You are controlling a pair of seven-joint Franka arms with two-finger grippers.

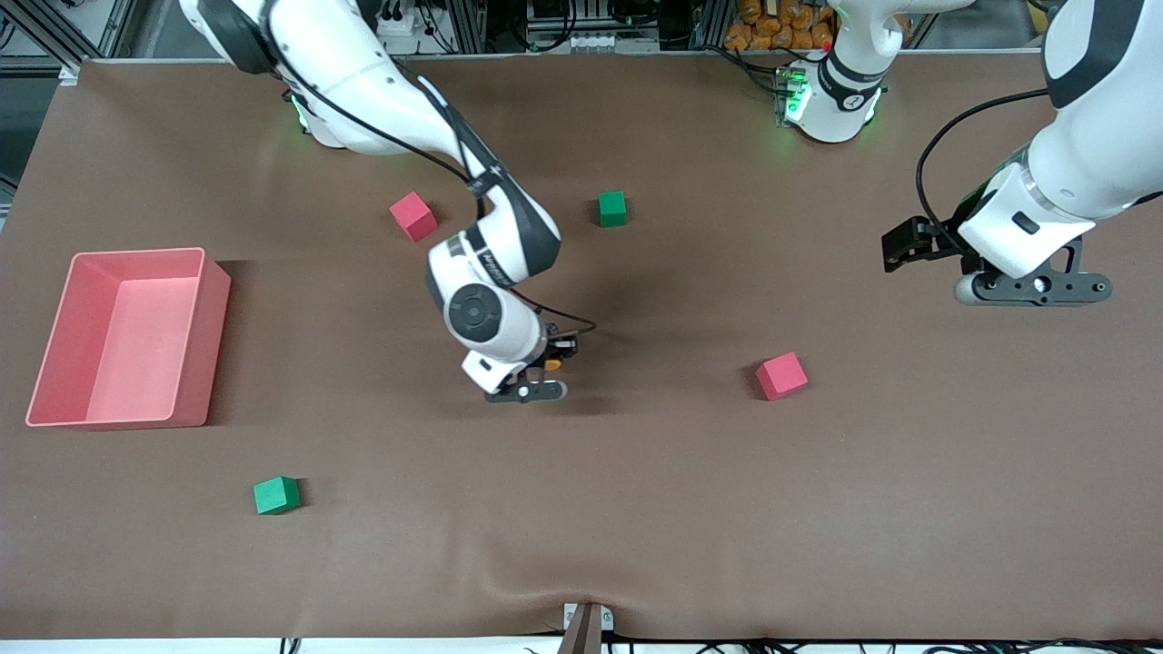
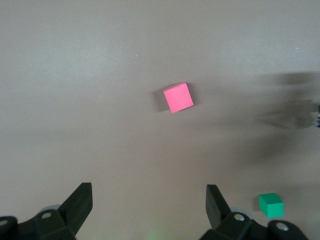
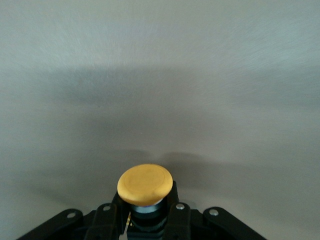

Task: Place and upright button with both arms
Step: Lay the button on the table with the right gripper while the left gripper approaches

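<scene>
The button [image 3: 145,185] has a round orange cap on a dark body with a bluish ring. My right gripper [image 3: 145,217] is shut on its body, and the cap sticks out past the fingertips. In the front view the right gripper [image 1: 548,359] is low over the middle of the table, and the button [image 1: 551,364] shows as an orange spot between its fingers. I cannot tell whether the button touches the table. My left gripper [image 1: 909,245] is open and empty, up in the air over the left arm's end of the table. Its fingers [image 2: 80,202] stand wide apart.
A pink bin [image 1: 54,363] stands at the right arm's end. Red cubes [image 1: 413,215] [image 1: 781,375] and green cubes [image 1: 613,208] [image 1: 276,495] lie scattered. The left wrist view shows a red cube [image 2: 178,97] and a green cube [image 2: 271,205].
</scene>
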